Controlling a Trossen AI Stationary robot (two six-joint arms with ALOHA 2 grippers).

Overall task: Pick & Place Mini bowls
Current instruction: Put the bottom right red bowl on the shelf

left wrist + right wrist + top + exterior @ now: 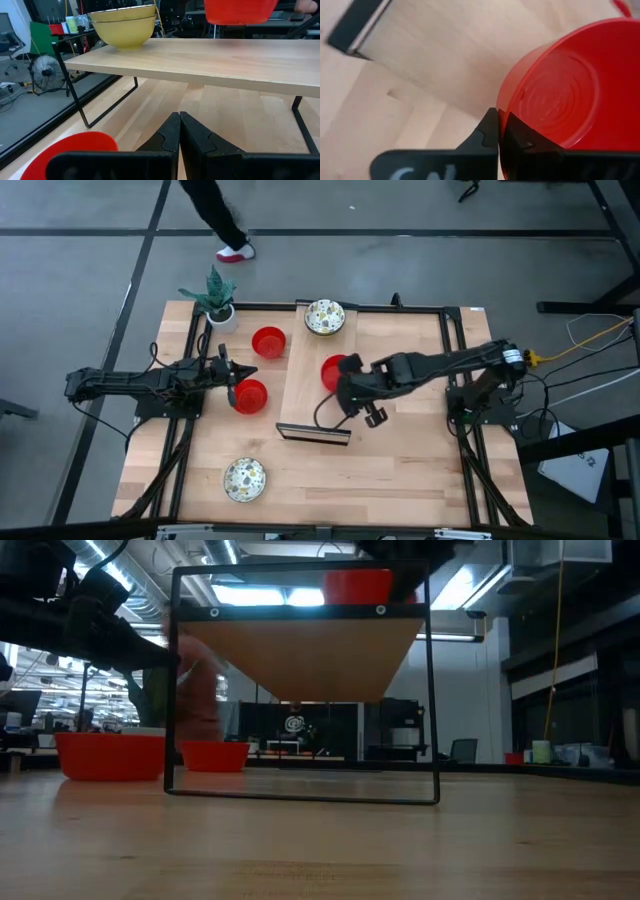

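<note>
Wooden surface (400,470), raised shelf (310,395) mid-scene: right claw (498,131) is clenched on the rim of a red bowl (570,85) over the shelf; thin pinch, it could slip. Left claw (179,131) clenched, empty.

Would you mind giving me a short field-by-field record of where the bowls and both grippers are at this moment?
red bowls: one held above the raised wooden shelf by the right gripper, rim between its fingers; two on the table left of the shelf
speckled bowls: two stacked at the shelf's far end; one on the table near the front edge
left gripper: shut, empty, beside a red bowl
right gripper: shut on red bowl
plant pot: far left corner
</note>
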